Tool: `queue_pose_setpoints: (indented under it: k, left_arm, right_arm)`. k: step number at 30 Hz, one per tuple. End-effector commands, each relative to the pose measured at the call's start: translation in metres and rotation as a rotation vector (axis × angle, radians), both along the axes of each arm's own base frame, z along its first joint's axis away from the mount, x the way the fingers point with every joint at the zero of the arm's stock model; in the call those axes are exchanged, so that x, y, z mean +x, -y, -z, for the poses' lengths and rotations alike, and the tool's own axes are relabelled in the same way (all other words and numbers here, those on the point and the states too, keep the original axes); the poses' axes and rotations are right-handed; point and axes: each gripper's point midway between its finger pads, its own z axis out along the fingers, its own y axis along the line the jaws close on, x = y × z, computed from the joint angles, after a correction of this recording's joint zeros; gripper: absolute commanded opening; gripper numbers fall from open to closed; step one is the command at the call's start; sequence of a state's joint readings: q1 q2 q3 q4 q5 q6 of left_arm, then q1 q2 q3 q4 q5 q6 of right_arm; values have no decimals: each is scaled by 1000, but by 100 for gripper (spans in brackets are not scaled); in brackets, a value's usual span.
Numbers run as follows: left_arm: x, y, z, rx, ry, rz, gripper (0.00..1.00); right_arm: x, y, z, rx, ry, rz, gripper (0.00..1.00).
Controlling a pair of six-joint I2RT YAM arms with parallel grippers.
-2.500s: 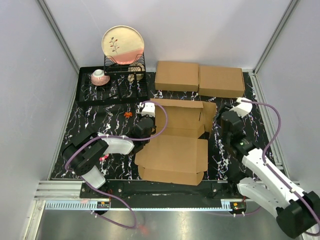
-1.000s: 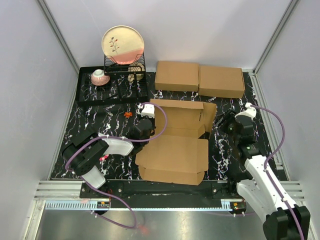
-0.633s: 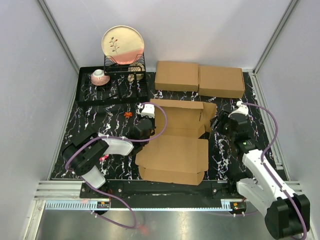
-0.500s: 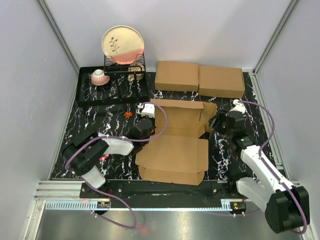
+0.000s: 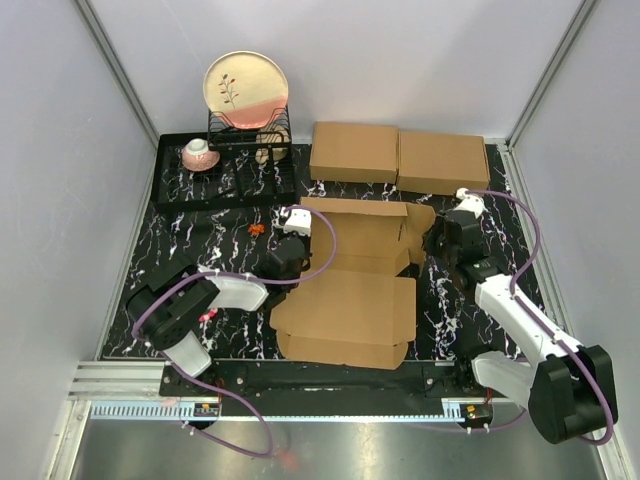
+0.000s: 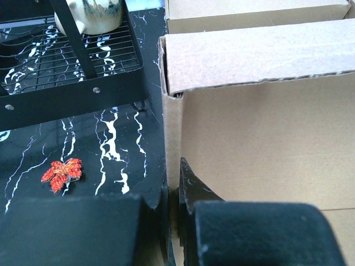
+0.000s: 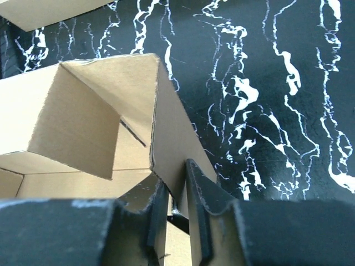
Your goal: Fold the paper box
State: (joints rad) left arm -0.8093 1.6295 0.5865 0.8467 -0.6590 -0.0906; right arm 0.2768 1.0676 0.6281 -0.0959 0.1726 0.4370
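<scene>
You have one paper box (image 5: 355, 285) lying open in the middle of the desk (image 5: 200, 235), between the two claws. The left claw (image 6: 173, 194) is clenched on its left wall, and the right claw (image 7: 176, 191) is grasping its raised right flap. Behind it lie two flat cardboard boxes (image 5: 354, 151). One dish rack (image 5: 225, 175) carries one plate (image 5: 246, 88) and two cups (image 5: 199, 154).

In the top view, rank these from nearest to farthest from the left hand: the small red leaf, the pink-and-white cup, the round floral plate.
Measured from the left hand:
1. The small red leaf, on the table just to its left.
2. The pink-and-white cup, farther back, on the left of the black dish rack.
3. The round cream-and-pink plate, standing upright at the rack's far edge.
</scene>
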Motion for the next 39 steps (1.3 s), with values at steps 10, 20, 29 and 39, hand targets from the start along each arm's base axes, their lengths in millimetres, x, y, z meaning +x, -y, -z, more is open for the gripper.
queue_pose_setpoints:
  k: [10,20,29,39]
  left_arm:
    - [13,52,-9,113,-112,183,0]
    - [10,51,1,122,-117,210,0]
    - [10,46,-12,57,-49,269,0]
    - [13,42,-13,51,-28,242,0]
  right_arm:
    - [20,-15,-80,74,82,-6,2]
    - [17,0,-98,4,104,29,0]
    - [13,35,-84,-181,140,110,0]
    - [19,16,-96,-90,135,67,0]
